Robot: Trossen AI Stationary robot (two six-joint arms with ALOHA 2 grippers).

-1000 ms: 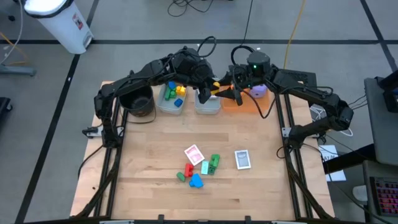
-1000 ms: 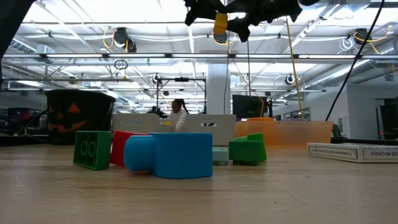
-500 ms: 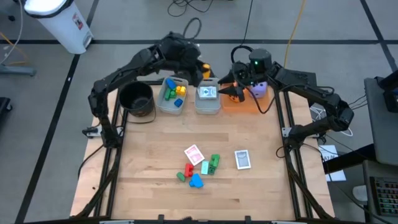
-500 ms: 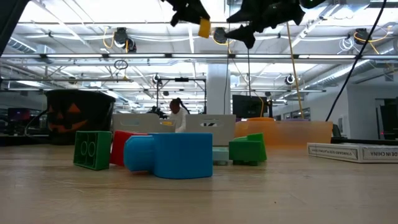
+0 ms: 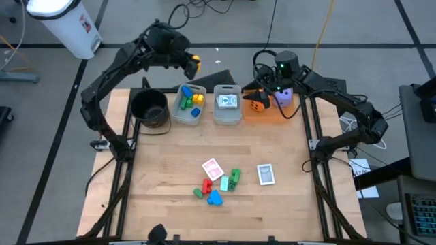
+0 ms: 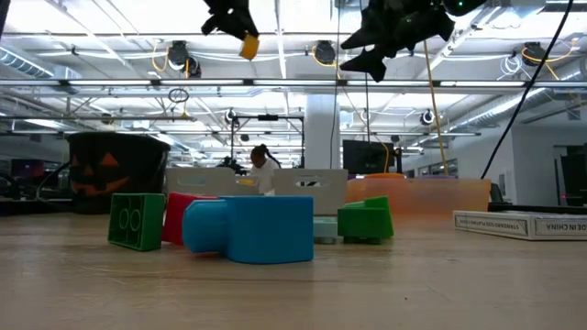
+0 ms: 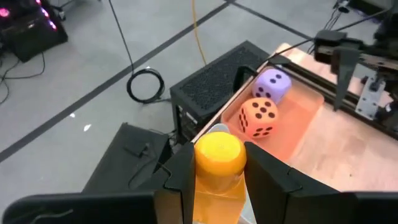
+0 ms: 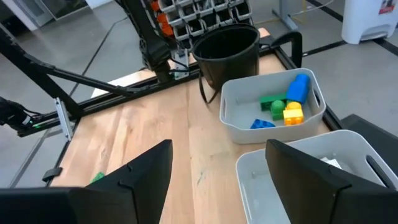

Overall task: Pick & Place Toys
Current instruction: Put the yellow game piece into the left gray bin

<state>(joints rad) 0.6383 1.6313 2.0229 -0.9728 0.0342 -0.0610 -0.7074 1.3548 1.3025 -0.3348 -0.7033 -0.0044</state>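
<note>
Right now the carrying step is in hand: the left gripper [image 7: 217, 171] is closed on a yellow block [image 7: 219, 155], a smooth, round-topped plastic piece, held high beyond the far edge of the bench [image 5: 170, 170], behind the bin of blocks. Next, I judge, it must travel over the clear bin of blocks [image 5: 189, 104] and let go. The right gripper [image 8: 217, 162], jaws wide and empty, hovers near the orange tray [image 7: 298, 124], where the soft-looking orange die [image 7: 259, 117] and purple die [image 7: 273, 84] sit touching. Loose blocks [image 5: 218, 187] and cards [image 5: 266, 174] remain on the wood.
</note>
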